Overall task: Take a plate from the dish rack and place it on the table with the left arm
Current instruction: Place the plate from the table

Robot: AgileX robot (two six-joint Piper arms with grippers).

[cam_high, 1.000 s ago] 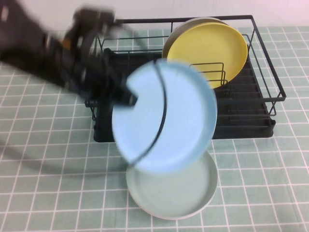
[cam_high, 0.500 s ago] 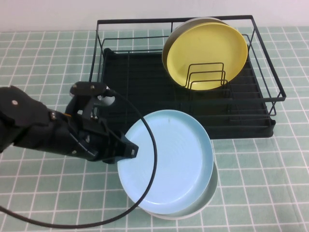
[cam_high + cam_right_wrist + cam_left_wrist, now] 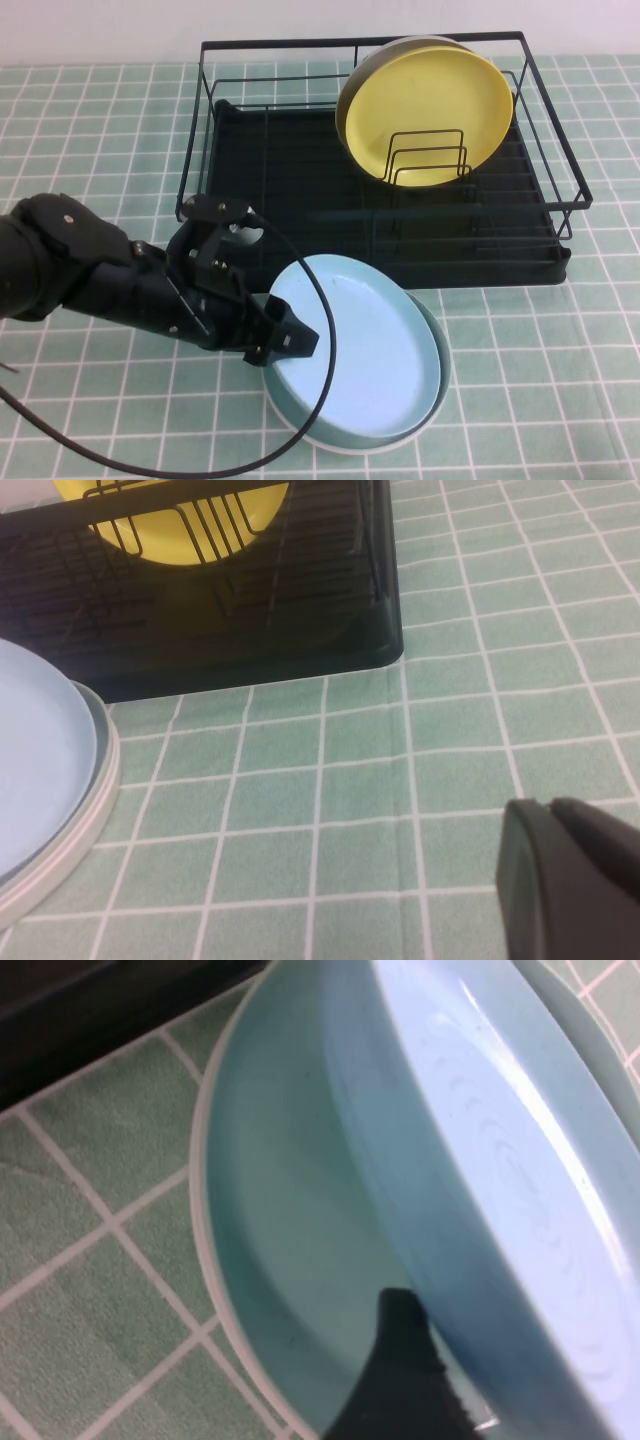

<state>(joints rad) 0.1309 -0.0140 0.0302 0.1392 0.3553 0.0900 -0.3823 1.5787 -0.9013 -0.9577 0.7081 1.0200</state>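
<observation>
My left gripper [image 3: 287,339] is opening at the near-left rim of the sky-blue plate [image 3: 365,345]. The plate lies slightly tilted inside the pale mint-green plate [image 3: 441,372] on the table [image 3: 100,130], just in front of the black dish rack [image 3: 290,165]. In the left wrist view one black finger [image 3: 400,1380] sits under the blue plate [image 3: 500,1160], above the mint plate [image 3: 290,1260]. My right gripper [image 3: 575,880] is shut and empty, low over the tiles to the right of the plates. It is out of the high view.
A yellow plate [image 3: 430,100] with another plate behind it stands in the dividers at the rack's back right. It also shows in the right wrist view [image 3: 170,530]. The left arm's black cable [image 3: 322,330] loops over the blue plate.
The left arm has brought the blue plate down and forward from in front of the rack. The plate has come down onto the mint plate, still tilted.
</observation>
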